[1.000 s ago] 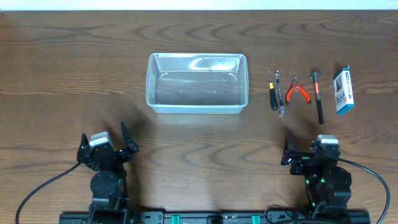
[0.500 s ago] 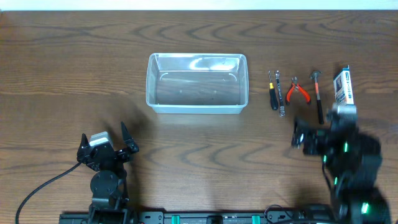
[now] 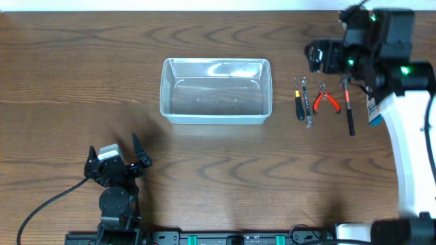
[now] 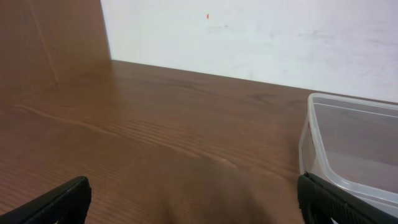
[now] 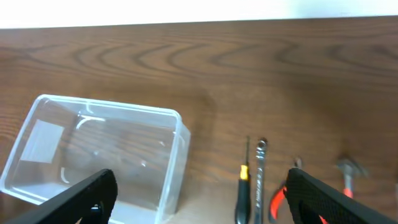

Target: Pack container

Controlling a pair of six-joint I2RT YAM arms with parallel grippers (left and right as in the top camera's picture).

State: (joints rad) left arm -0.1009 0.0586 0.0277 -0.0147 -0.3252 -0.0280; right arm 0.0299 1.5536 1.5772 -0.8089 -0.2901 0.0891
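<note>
The clear plastic container (image 3: pixel 215 117) stands empty at the table's middle back; it also shows in the left wrist view (image 4: pixel 348 143) and the right wrist view (image 5: pixel 93 155). Right of it lie a black-and-yellow screwdriver (image 3: pixel 299 102), a wrench (image 3: pixel 307 105), red pliers (image 3: pixel 326 101) and a hammer (image 3: pixel 349 109). My right gripper (image 3: pixel 317 56) is open and empty, raised high above the tools, which lie between its fingers in the right wrist view (image 5: pixel 205 205). My left gripper (image 3: pixel 116 151) is open and empty at the front left, well short of the container.
A small blue-and-white box (image 3: pixel 375 112) lies at the far right, partly hidden under my right arm. The screwdriver (image 5: pixel 242 186), wrench (image 5: pixel 260 171) and hammer head (image 5: pixel 348 169) show in the right wrist view. A white wall stands behind the table (image 4: pixel 249 31).
My right arm has lifted from the front right and swung back to hang over the tools. The left arm, container and tools have not moved.
</note>
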